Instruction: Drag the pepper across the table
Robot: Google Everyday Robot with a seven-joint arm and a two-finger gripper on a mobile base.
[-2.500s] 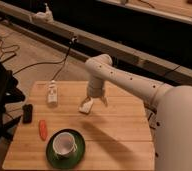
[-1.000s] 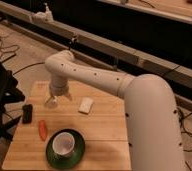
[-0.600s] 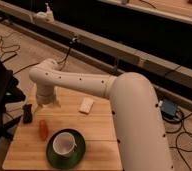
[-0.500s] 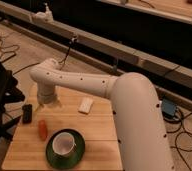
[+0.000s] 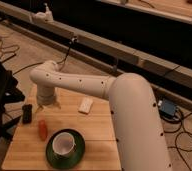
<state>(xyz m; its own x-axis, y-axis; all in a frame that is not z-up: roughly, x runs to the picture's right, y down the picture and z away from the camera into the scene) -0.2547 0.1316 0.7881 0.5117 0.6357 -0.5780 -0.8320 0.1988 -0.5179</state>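
Spread wide and holding nothing, the gripper (image 5: 48, 105) hangs well above the left part of the table (image 5: 96, 134), its fingertips hard to make out beneath the thick white wrist. The pepper (image 5: 42, 128) lies nearer me, apart from it, between a small black block (image 5: 26, 113) and a green saucer (image 5: 77, 155) carrying a white cup (image 5: 64, 143). A white slab (image 5: 85, 104) rests beyond. The arm's (image 5: 134, 120) bulk hides the table's right edge.
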